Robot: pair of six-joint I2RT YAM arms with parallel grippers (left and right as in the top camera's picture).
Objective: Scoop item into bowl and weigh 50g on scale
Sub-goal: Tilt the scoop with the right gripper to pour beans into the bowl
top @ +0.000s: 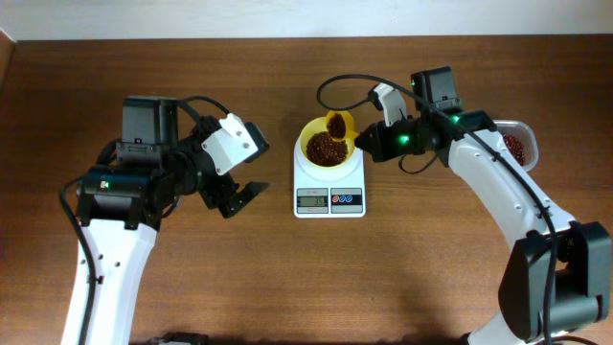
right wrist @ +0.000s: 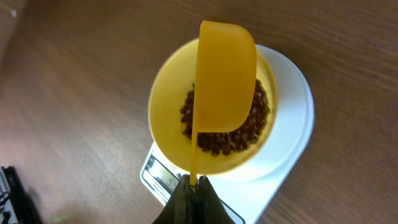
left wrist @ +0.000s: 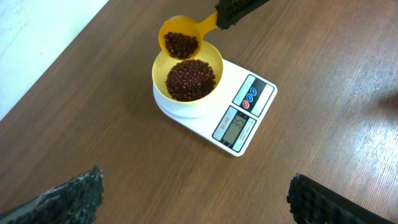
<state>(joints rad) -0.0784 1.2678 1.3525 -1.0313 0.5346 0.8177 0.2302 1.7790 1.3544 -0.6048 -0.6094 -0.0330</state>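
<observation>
The left arm (top: 103,264) is a long white shell with rounded edges, capped by black joint housings and a blocky black motor box (top: 148,122). A small green light (top: 105,180) glows on its black elbow housing, and a black cable (top: 79,225) loops beside the white link. An angular white cover (top: 236,142) sits behind the left pincer (top: 239,198), whose black fingers (left wrist: 71,198) have a coarse, knobbly texture. The right arm (top: 503,196) matches it: white links, a bulky black base joint (top: 556,278), a green lamp (top: 404,140) and a thin black cable loop (top: 330,88). The right pincer (right wrist: 189,190) is matte black.
</observation>
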